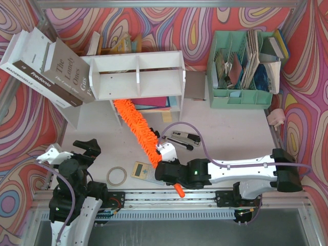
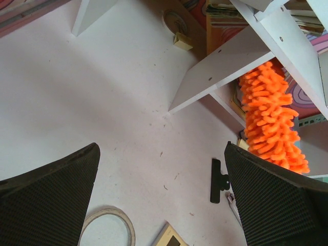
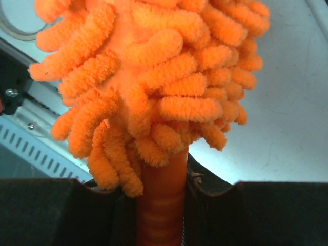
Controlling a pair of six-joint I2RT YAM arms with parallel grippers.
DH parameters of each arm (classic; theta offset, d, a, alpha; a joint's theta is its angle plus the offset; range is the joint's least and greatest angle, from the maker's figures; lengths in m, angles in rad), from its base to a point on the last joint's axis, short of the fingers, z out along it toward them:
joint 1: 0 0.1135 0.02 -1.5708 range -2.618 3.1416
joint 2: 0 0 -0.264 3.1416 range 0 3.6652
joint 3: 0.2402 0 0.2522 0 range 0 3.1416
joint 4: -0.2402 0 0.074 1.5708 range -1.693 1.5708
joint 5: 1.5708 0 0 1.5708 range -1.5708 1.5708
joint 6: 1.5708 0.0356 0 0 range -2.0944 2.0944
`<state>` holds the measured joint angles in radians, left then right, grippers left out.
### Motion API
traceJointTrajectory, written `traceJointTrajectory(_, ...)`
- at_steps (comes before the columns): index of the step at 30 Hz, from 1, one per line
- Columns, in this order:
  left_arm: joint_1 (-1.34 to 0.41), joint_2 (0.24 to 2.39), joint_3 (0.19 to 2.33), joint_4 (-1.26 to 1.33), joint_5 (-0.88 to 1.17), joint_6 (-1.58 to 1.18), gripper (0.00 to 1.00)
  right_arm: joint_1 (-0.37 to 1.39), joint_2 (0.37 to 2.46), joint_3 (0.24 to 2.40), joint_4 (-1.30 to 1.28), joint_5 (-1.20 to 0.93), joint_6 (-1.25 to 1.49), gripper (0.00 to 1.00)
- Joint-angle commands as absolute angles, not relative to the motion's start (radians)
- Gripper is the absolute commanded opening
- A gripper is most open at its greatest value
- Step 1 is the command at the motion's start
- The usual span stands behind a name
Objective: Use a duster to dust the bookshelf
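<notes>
**Task items.** The white two-tier board bookshelf [image 1: 137, 77] stands at upper centre of the top view on the white desk [image 1: 230, 133]. Its upper tier is split by a vertical divider. The long fluffy bright-orange chenille duster [image 1: 136, 128] lies on a diagonal through the centre of the frame. Its far tip sits in the left opening of the lower tier, under the middle board. From there the head runs down and right to the lower centre. Whether the fibres touch the board cannot be told. In the left wrist view the duster [image 2: 269, 123] passes beneath the shelf boards [image 2: 230, 64] at upper right.

**Right arm.** The right pincer [image 1: 165, 160] is clamped on the duster's thin orange plastic handle, just below the fluffy head. The handle's end pokes out below the wrist at lower centre. The right wrist view confirms the grip: the handle [image 3: 161, 205] is pinched between the two dark fingers [image 3: 51, 210].

**Left arm.** The left pincer [image 1: 85, 148] hangs at lower left of the top view, well apart from the duster. It is spread wide and holds nothing. Its own camera shows bare desk between the fingers [image 2: 46, 200].

**Other items.**
- Large white and grey-brown books [image 1: 51, 66] lean against the bookshelf's left side.
- A mint-green slotted file organizer [image 1: 241, 97] stands at upper right.
- A black-and-silver stapler [image 1: 184, 137] lies just right of the duster.
- A pale tape roll [image 1: 117, 176] lies at lower centre.
</notes>
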<state>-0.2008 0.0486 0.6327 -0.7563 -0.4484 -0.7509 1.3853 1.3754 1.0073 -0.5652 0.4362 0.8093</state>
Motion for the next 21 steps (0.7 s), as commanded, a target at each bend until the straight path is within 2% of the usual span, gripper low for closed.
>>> traceJointTrajectory(1,-0.193,0.047,0.618,-0.736,-0.442,-0.736,0.99,1.386,1.357,1.056,-0.435,0.436,0.747,0.00)
traceJointTrajectory(12,-0.193,0.048,0.616,-0.733,-0.440,-0.735,0.99,1.385,1.175,0.929,-0.728,0.626,1.062,0.00)
traceJointTrajectory(16,-0.193,0.048,0.617,-0.733,-0.439,-0.736,0.98,1.384,1.159,0.925,-0.662,0.612,1.016,0.00)
traceJointTrajectory(21,-0.193,0.047,0.618,-0.736,-0.441,-0.737,0.99,1.385,1.279,1.015,-0.569,0.556,0.902,0.00)
